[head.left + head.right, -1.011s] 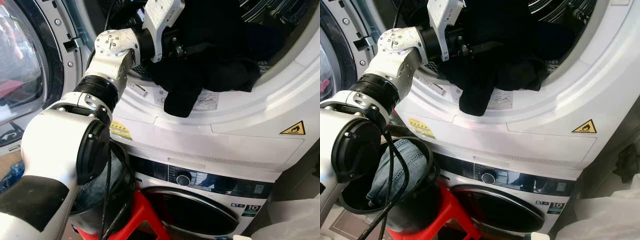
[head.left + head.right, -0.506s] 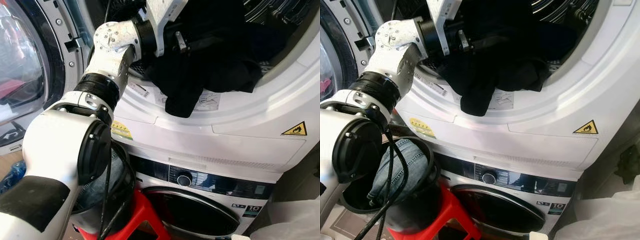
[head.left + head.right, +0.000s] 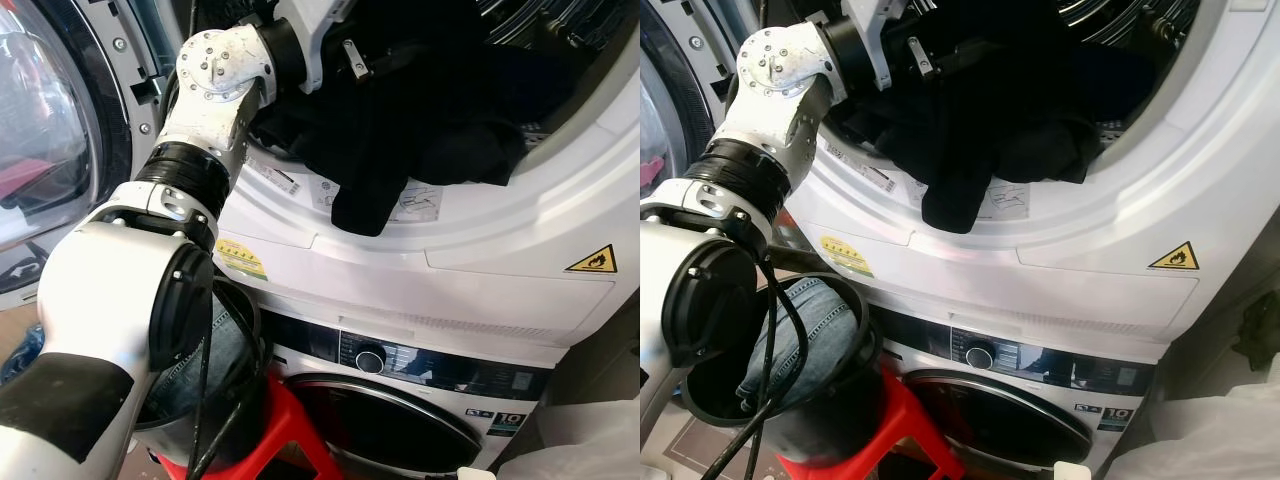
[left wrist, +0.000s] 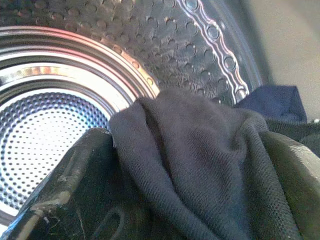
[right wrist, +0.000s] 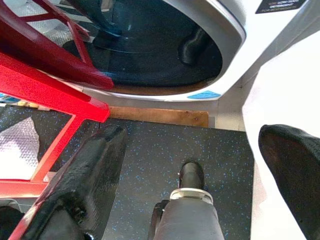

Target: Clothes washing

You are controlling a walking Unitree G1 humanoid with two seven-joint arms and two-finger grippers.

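A black garment point(image 3: 420, 120) lies heaped in the mouth of the upper machine point(image 3: 560, 170), with one end drooping over the white rim. My left arm point(image 3: 215, 80) reaches up into that opening, its wrist buried in the cloth. In the left wrist view my left gripper point(image 4: 185, 145) is shut on the dark knit fabric point(image 4: 200, 165), with the perforated steel drum point(image 4: 50, 125) behind it. My right gripper point(image 5: 195, 135) hangs low over the speckled floor, open, with nothing between its fingers point(image 5: 90, 175).
A black bucket point(image 3: 830, 400) holding blue jeans point(image 3: 790, 330) sits on a red stool point(image 3: 900, 420) before the lower washing machine point(image 3: 400, 420). The upper machine's round door point(image 3: 50, 130) stands open at the left. A white bag point(image 3: 590, 440) lies at the lower right.
My left arm has risen slightly in the upper drum, while the black garment stays heaped in its mouth. The drooping end still hangs over the rim.
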